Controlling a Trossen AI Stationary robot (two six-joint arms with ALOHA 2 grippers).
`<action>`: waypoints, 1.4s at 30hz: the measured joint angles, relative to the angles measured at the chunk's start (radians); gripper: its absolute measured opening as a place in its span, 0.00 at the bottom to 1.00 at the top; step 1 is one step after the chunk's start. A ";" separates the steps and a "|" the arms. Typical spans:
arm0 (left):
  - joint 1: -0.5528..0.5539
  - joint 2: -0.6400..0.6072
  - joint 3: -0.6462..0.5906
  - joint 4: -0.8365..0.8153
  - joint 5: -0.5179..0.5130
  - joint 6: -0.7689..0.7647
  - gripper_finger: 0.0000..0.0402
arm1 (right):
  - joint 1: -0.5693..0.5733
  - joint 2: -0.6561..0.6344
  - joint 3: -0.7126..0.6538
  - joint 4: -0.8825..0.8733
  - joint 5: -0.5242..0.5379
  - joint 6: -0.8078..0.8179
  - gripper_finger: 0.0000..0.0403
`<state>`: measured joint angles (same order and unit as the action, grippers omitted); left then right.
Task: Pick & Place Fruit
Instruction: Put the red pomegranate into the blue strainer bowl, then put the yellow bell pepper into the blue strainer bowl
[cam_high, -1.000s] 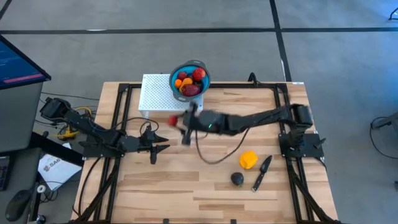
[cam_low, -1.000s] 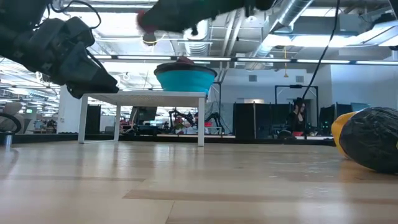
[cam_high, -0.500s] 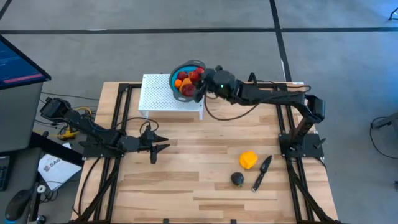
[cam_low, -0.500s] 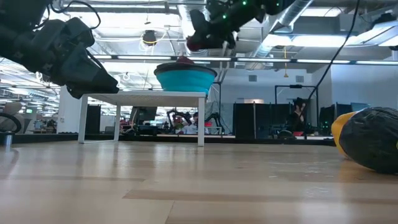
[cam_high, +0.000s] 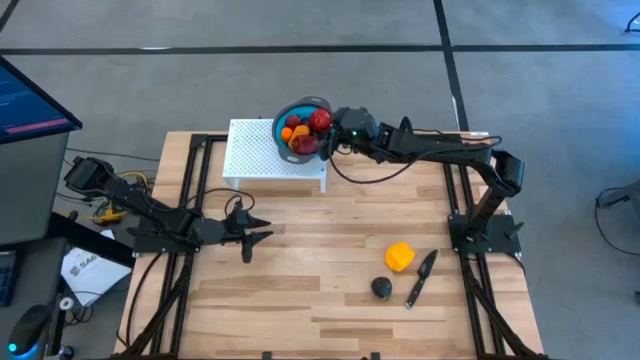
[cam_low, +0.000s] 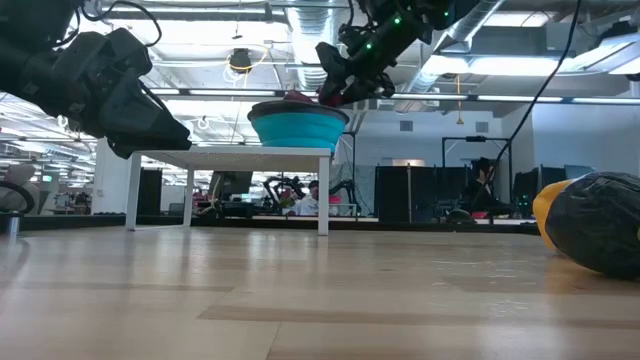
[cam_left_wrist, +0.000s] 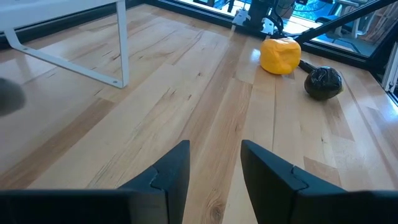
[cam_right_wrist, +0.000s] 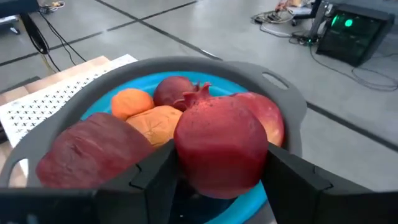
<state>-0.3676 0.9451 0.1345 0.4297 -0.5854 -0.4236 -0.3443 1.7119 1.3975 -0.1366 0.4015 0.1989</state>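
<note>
the right gripper (cam_right_wrist: 221, 171) is part open around a red fruit (cam_right_wrist: 222, 145) over the blue bowl (cam_high: 283, 110), while the left gripper (cam_left_wrist: 214, 165) waits spread above the table (cam_high: 330, 250).

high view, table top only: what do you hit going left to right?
left gripper → white perforated stand → blue bowl holding fruit → right gripper at the bowl → dark fruit → yellow fruit → knife

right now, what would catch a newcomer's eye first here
The blue bowl, heaped with fruit, on the white perforated stand at the table's far edge, with the right gripper over it, part open around a red pomegranate. Next, the yellow fruit and dark fruit beside the knife, near the right arm's base.
</note>
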 joint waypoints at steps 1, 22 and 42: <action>0.000 0.000 0.000 0.000 0.000 0.000 0.34 | -0.001 0.000 0.000 -0.004 -0.001 0.013 0.51; 0.000 0.000 0.000 0.005 0.000 0.000 0.34 | -0.004 0.006 0.000 -0.024 -0.009 -0.002 0.64; -0.002 0.000 0.000 0.022 0.003 -0.026 0.34 | 0.386 -0.321 -0.244 -0.491 0.157 -0.066 0.65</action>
<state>-0.3691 0.9455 0.1348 0.4514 -0.5823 -0.4496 0.0416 1.3907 1.1536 -0.6276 0.5587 0.1329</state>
